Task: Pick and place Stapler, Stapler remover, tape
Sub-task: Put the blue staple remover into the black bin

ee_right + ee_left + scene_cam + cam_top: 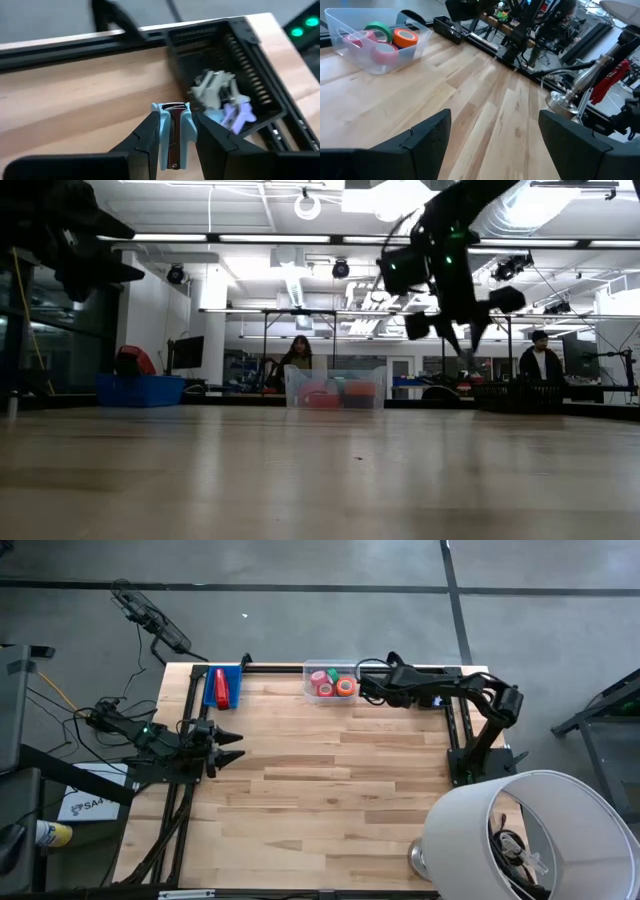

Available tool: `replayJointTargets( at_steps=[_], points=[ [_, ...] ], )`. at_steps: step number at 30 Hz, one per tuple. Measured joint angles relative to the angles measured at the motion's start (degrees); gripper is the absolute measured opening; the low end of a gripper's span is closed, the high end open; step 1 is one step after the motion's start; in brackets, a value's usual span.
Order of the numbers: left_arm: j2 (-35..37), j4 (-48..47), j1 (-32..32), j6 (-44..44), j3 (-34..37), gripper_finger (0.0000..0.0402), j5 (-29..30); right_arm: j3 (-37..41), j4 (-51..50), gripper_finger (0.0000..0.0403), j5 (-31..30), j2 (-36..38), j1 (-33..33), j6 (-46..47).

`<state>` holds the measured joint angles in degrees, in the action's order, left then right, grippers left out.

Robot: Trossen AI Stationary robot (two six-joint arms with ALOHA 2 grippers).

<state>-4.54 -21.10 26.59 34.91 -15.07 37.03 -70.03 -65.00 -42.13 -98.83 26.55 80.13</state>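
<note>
My right gripper (172, 125) is shut on a light blue staple remover (173, 142) and hangs above the table's far edge, beside a black basket (260, 85) that holds several more removers. In the high view it (366, 688) is just right of the clear bin (312, 690), which holds tape rolls (334, 684). The red stapler (221, 687) lies in a blue bin (234, 690) at the far left. At the left edge my left gripper (235, 747) is open and holds nothing. My right gripper pinches the staple remover by its two pale blue side grips (162, 134) between its two fingers (210, 136). The metal claw shows in the middle, running along the fingers. They slant downward, and the remover is clear of the wooden table.
A table lamp with a big white shade (530, 830) and a metal base (420, 858) stands at the near right corner. The middle of the wooden table (330, 790) is bare. People show in the room beyond the table (540, 360).
</note>
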Motion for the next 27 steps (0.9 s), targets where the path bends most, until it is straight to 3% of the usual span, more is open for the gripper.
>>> replayJointTargets(
  at_steps=[12,24,27],
  points=[
    [-0.02,-4.50,0.00,3.49,0.00,0.0295,-0.36,5.32,-0.52,0.0089,-6.01,0.04,9.31,5.37],
    [-0.02,-5.94,0.00,3.96,-0.02,0.0295,-0.04,5.30,-0.26,0.0089,-5.83,0.04,17.69,3.44],
    [-0.02,-6.08,0.00,3.96,-0.02,0.0295,-0.01,5.30,-0.28,0.0140,-4.80,0.04,18.05,3.40]
  ],
)
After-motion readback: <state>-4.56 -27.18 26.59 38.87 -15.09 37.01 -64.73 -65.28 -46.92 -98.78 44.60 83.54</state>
